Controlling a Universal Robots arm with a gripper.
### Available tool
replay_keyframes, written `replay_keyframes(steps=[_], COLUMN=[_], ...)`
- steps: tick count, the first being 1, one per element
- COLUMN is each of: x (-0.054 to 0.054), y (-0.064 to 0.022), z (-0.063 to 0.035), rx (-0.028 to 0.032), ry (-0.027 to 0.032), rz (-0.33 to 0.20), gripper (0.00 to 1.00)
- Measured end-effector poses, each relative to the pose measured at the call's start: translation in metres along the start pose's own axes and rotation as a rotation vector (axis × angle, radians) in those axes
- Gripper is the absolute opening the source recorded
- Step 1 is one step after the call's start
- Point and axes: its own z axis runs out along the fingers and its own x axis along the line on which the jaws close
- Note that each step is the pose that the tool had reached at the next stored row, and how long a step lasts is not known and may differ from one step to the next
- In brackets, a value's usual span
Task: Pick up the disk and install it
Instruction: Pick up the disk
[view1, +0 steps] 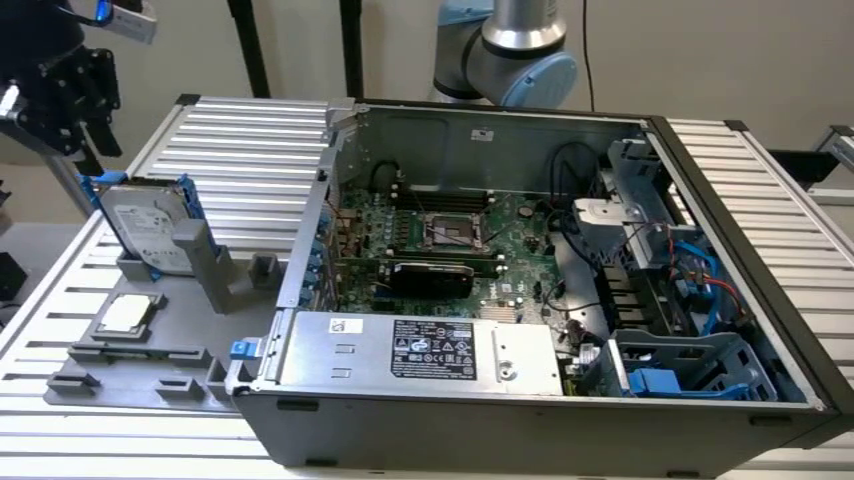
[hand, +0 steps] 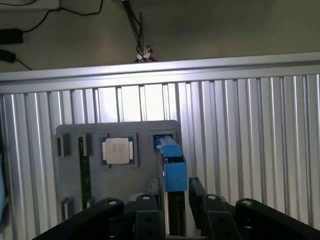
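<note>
**Disk on edge in holder, pincer empty**

Open computer case (view1: 534, 435) on the bench (view1: 747, 180). At its 9 o'clock, the disk (view1: 144, 225) stands on edge in the grey holder (view1: 134, 370). I judge it stiff, weighty and shock-sensitive, so grip across the blue rails (hand: 173, 170). My pincer (view1: 67, 120) hangs at the disk's 11 o'clock, spread open, grasping nothing.

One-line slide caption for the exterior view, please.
Open gripper hovers above the disk, which stands upright in its grey holder beside the open computer case.
</note>
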Motion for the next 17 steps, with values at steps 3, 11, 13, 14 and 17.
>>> replay_keyframes(steps=[3,11,13,14,17], x=[-0.001,-0.003,-0.003,-0.003,-0.003], y=[0.0,-0.0001,0.0002,0.0003,0.0008], z=[0.0017,0.0138,0.0171,0.0186,0.0235], rx=[0.0024,0.0165,0.0172,0.0173,0.0172], ry=[0.0001,-0.001,-0.0011,-0.0011,-0.001], rz=[-0.005,-0.007,-0.006,-0.006,-0.006], gripper=[1.0,1.0,1.0,1.0,1.0])
